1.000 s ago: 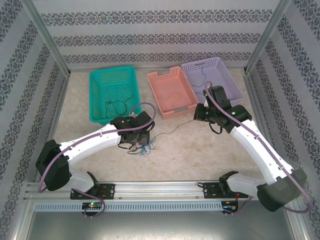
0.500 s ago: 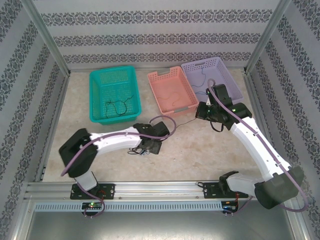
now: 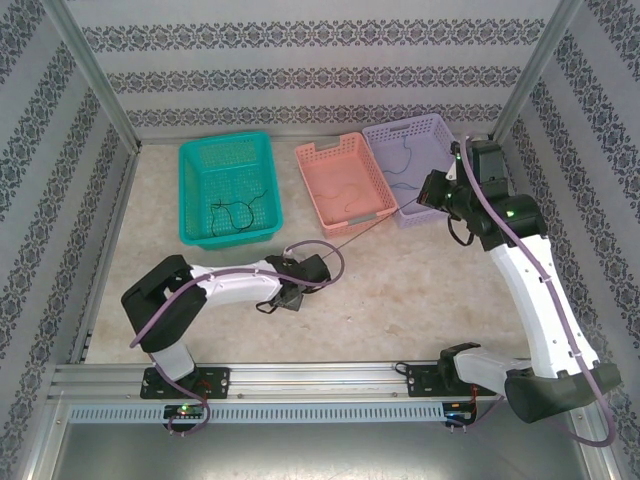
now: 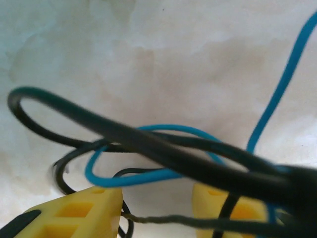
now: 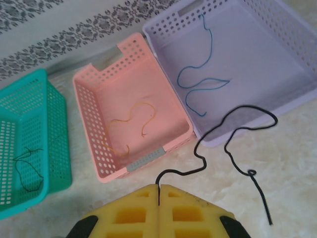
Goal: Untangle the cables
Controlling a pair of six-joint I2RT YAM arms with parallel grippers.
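Note:
The tangle of black cables (image 4: 163,154) and blue cables (image 4: 148,176) lies on the table just in front of my left gripper (image 4: 158,201). Its yellow fingers (image 4: 74,213) stand apart, with a thin dark strand running across the gap between them. From above, the left gripper (image 3: 290,296) sits low over the tangle (image 3: 270,302). My right gripper (image 5: 159,188) is shut on one black cable (image 5: 233,121), whose free end hangs in the air. In the top view that cable (image 3: 370,228) stretches straight from the tangle up to the right gripper (image 3: 430,192).
Three baskets stand at the back: a teal one (image 3: 195,190) with a black strand, a pink one (image 3: 322,200) with a yellowish strand, and a purple one (image 3: 455,165) with a blue strand. Patterned walls and metal posts close in the table.
My right arm has lifted back and to the right toward the purple basket, drawing the black cable straight. My left arm has moved down onto the tangle, and its jaws have narrowed.

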